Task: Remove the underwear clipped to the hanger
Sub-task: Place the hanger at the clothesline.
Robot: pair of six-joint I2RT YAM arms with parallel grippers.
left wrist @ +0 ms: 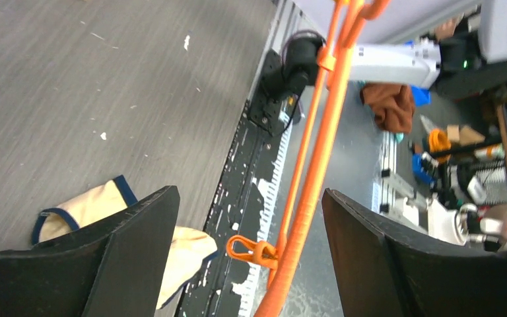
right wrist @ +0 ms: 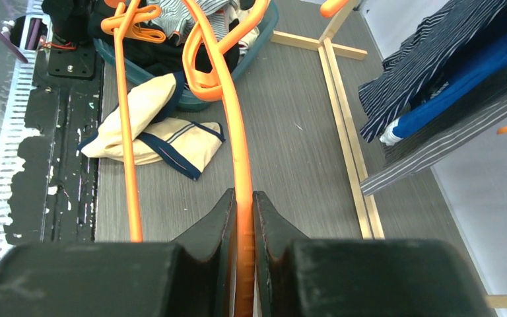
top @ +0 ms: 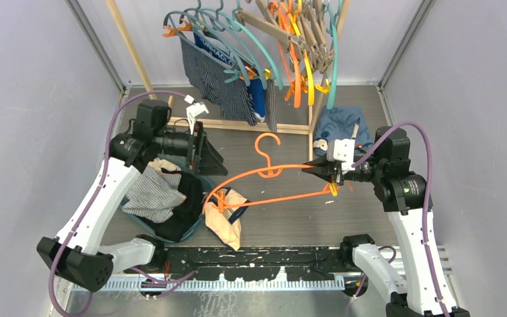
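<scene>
Right fingers [right wrist: 206,241] are pressed shut on the bar of the orange hanger [top: 290,166], at its right end. Left fingers [left wrist: 129,261] stand wide apart, and the hanger's bar is still just beyond their tips.

The hanger's long axis lies left to right across the desk [top: 290,221], with its hook turned away from the arm bases. Under the hanger's left end lies the beige underwear with navy trim [top: 228,224], crumpled on the desk. Its long axis runs from the hanger toward the arm bases. I cannot tell whether a clip grips it.

Left of the hanger sits a teal basin [right wrist: 264,26] holding a grey striped garment [top: 152,195] among dark clothes. Beyond the hanger's hook, navy pinstriped underwear [top: 214,72] and bright blue underwear [top: 257,98] hang downward from a wooden rack [top: 132,49].
</scene>
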